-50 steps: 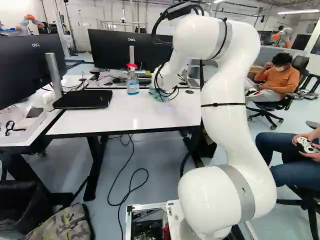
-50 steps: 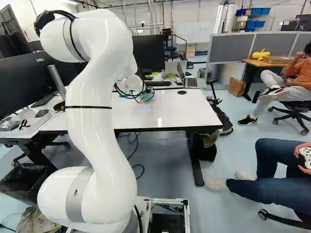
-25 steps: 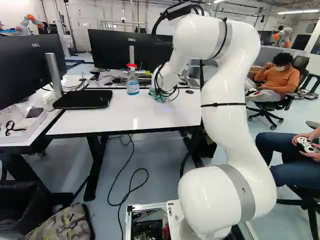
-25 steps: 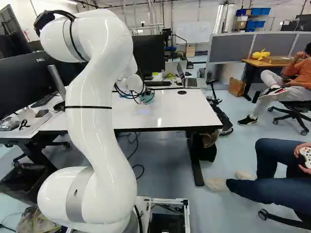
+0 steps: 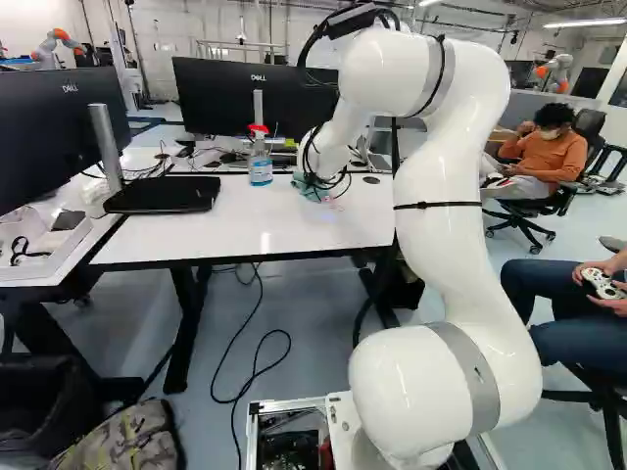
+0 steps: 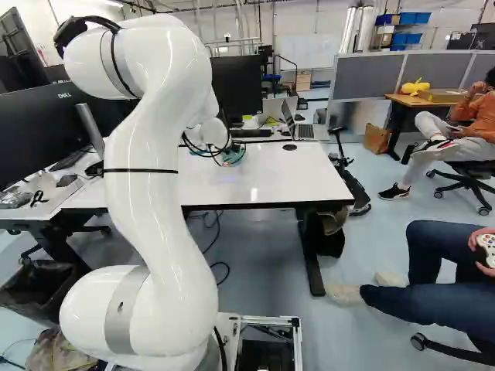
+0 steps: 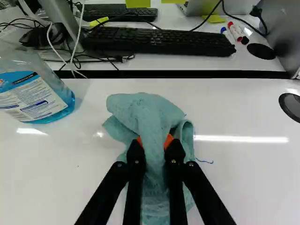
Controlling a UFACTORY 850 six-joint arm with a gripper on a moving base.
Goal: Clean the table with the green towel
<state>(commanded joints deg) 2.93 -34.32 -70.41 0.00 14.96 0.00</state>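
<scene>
The gripper (image 5: 318, 182) pinches the bunched green towel (image 7: 150, 112) between both orange pads (image 7: 169, 140), down at the glossy white desktop (image 5: 235, 220). In the wrist view, light streaks shine on that surface, and a blue thread (image 7: 204, 161) (a tiny squiggle) lies beside the cloth. A red-topped bottle of blue liquid (image 5: 260, 162) stands near. Beyond are black keyboards (image 7: 159, 41); cables (image 5: 257, 357) loop across the floor (image 5: 304, 333) below.

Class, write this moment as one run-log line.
claw: shut on green towel | towel: bunched on white table | nearby: bottle, blue squiggle
</scene>
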